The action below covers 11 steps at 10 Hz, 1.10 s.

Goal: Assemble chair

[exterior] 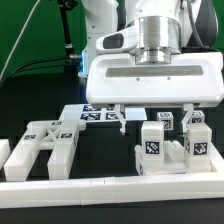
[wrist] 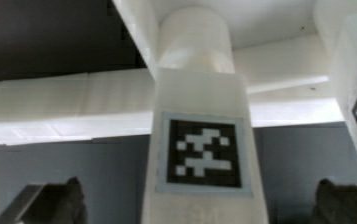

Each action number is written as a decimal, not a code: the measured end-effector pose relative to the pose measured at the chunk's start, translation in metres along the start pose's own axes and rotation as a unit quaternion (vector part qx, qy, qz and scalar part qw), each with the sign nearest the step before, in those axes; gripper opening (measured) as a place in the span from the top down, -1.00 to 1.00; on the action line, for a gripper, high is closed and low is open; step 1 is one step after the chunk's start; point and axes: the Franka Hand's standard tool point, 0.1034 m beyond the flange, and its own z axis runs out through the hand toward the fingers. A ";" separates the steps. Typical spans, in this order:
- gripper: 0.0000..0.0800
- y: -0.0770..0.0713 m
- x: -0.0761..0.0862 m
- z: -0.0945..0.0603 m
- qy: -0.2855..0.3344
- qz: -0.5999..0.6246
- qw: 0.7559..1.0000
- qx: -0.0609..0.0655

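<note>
gripper [exterior: 152,124] spread wide, holding nothing | straddling tagged post [wrist: 203,140] on part-built chair block [exterior: 165,152], exterior view's right, just behind border rail [exterior: 110,186] | slotted frame [exterior: 45,147] loose, exterior view's left | risk imo: off-centre squeeze = tipped or twisted post; sloppy descent = finger clipping neighbouring post [exterior: 197,136]

The arm [exterior: 108,14] is glossy white, built of rounded, swollen shells. At its wrist sits a short brushed-silver cylinder [exterior: 158,38] with faint horizontal bands. Under that, the hand housing [exterior: 155,84] is a wide flat white box with softened corners and a thin dark seam across its face. The gripper [exterior: 154,125] carries two slim dark-grey fingers [exterior: 120,120] — in the wrist view the fingertips [wrist: 50,203] show only as blurred charcoal slabs. A black cable [exterior: 35,52] lies by the bench's far edge — whether it is the arm's own cannot be told.
</note>
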 end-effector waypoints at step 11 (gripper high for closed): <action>-0.62 0.001 0.014 0.002 -0.263 0.033 0.964 0.005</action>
